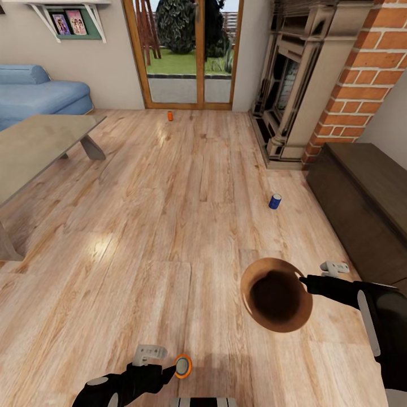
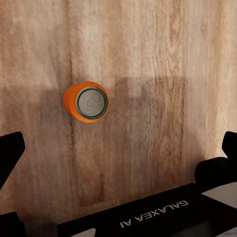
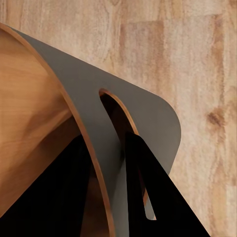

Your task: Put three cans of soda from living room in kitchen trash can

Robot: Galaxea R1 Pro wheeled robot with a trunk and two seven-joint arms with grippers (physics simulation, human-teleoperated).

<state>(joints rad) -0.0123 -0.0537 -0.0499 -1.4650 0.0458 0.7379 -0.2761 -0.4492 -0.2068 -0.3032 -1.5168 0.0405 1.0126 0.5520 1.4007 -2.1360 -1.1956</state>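
My right gripper (image 1: pixel 307 280) is shut on the rim of the brown trash can (image 1: pixel 276 294), which hangs tilted above the floor with its dark inside showing. In the right wrist view its fingers (image 3: pixel 153 197) clamp the trash can wall (image 3: pixel 98 98) beside a handle slot. One orange soda can (image 1: pixel 182 366) stands on the floor just off my left gripper (image 1: pixel 169 371), which is open; from above, that orange can (image 2: pixel 87 101) shows its grey top between wide-spread fingers (image 2: pixel 10 153). A blue can (image 1: pixel 275 201) stands mid-floor at the right. Another orange can (image 1: pixel 169 115) stands near the glass door.
A grey coffee table (image 1: pixel 34 147) and blue sofa (image 1: pixel 34 93) fill the left side. The stone fireplace (image 1: pixel 294 85), brick chimney (image 1: pixel 367 73) and a dark low cabinet (image 1: pixel 367 198) line the right. The wood-framed glass door (image 1: pixel 186 51) is at the back.
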